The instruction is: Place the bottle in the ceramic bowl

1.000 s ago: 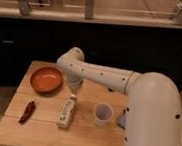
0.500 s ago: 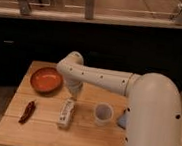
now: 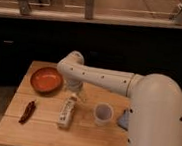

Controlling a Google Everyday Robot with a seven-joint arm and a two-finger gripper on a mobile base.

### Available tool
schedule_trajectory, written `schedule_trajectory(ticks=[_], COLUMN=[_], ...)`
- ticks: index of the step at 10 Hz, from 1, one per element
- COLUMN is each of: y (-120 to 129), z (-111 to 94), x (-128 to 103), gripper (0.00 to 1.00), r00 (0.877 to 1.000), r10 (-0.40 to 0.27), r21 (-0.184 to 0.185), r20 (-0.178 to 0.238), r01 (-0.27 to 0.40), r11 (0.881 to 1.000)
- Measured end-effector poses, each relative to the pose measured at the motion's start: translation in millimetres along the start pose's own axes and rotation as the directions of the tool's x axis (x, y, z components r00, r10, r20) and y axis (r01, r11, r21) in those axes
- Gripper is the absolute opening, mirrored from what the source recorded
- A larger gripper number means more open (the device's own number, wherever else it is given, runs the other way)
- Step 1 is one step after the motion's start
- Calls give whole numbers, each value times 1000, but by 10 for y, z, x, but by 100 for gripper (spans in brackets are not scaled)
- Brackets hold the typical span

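Note:
The bottle (image 3: 68,111), slim and whitish with a pale label, lies on its side on the wooden table (image 3: 41,134), cap end pointing away from me. The ceramic bowl (image 3: 47,79), shallow and orange-red, sits at the table's back left and looks empty. My gripper (image 3: 75,92) hangs from the white arm just above the bottle's far end, to the right of the bowl. The arm's bent wrist hides most of the gripper.
A white cylindrical cup (image 3: 103,114) stands right of the bottle. A dark red, pepper-like object (image 3: 27,111) lies near the table's left front. A blue item (image 3: 123,120) shows at the right edge, partly behind my arm. A dark counter stands behind the table.
The wrist has shifted a little, bringing the gripper closer to the bottle's far end. The bottle, bowl and cup have not moved.

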Motion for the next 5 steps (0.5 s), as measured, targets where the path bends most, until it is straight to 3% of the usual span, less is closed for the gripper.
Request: schedule_trajectory(ticks=[5], y=[-70], z=[134], x=[-254], gripper=[80], r00=[993], r10=[-93], r21=[0], r20=[69], r01=[93], r11=[996])
